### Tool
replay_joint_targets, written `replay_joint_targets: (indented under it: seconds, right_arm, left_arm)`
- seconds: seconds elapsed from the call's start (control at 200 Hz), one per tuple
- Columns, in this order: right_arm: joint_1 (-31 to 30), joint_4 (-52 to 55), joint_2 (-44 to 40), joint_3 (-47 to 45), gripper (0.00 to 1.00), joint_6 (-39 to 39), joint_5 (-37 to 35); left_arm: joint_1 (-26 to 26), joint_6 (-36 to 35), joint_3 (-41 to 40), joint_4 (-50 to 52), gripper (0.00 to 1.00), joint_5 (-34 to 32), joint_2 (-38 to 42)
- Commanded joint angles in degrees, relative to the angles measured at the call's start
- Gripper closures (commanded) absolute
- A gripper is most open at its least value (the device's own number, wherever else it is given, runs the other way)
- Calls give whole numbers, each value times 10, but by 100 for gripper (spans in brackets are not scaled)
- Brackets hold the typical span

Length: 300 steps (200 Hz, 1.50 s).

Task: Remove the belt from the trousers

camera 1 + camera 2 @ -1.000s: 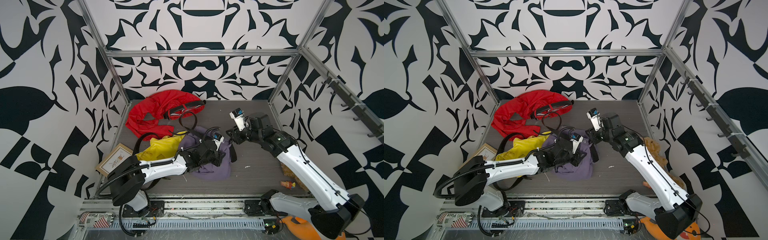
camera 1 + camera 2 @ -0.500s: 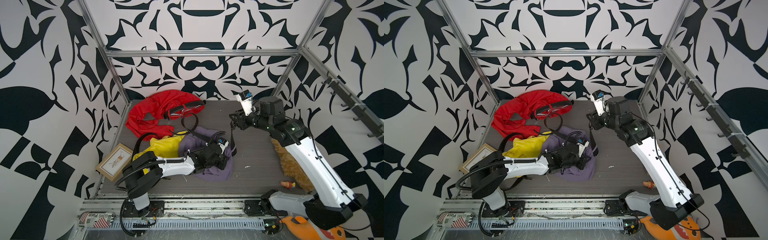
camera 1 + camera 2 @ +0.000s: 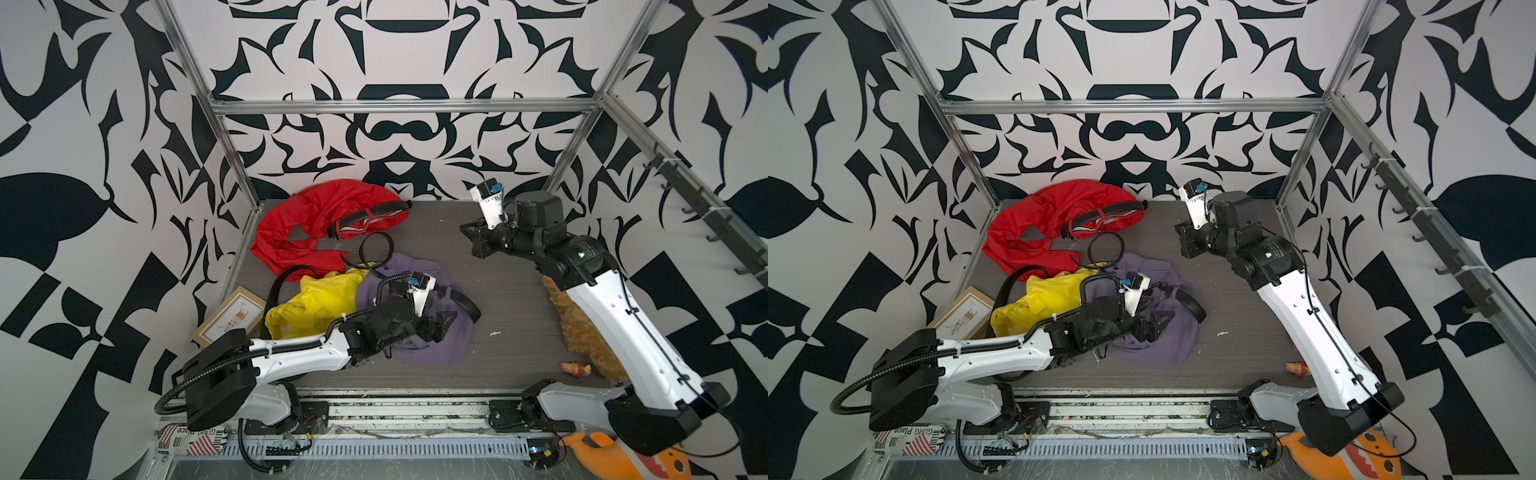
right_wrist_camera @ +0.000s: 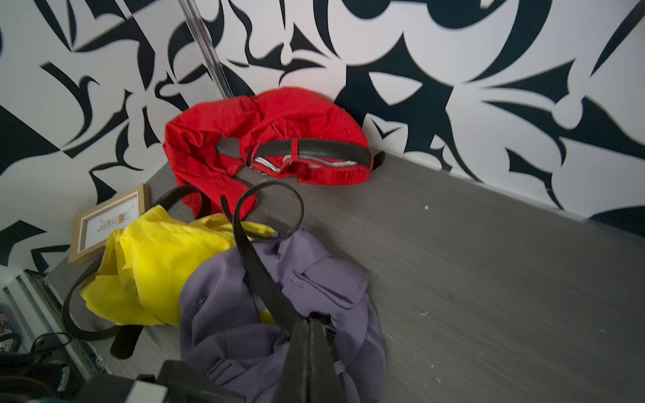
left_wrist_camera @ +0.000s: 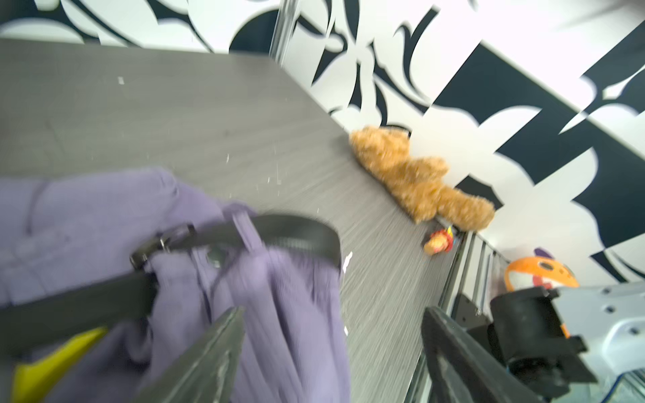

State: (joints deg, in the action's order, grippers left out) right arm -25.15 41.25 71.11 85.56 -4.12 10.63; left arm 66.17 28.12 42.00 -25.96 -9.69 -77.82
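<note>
The purple trousers [image 3: 432, 347] are lying crumpled, with the black belt [image 5: 300, 237] running through a waist loop [image 5: 244, 228]. The left gripper [image 5: 333, 314] is hovering just over them, jaws spread wide. The right gripper [image 4: 310, 329] is hanging well apart, pinched closed, seemingly on nothing.

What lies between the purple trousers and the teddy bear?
Mostly bare grey table with small white scraps; a small red-and-yellow toy lies beside the teddy bear, away from the purple trousers. The left wrist view and both top views show this.
</note>
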Motion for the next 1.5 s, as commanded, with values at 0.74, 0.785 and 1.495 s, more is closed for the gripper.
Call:
replay_joint_targets:
  seconds: [0.74,0.785,1.495]
  right_arm:
    - [4,-162,-104,-545,76,-298,-13]
    - [4,-162,-106,-547,77,-296,-17]
    - [4,-118,-170,-531,76,-269,-13]
  left_arm:
    - [-101,140,166,222,11,90,-148]
    - [-101,153,187,250,11,96,-168]
    - [-118,348,293,351,34,97,-239]
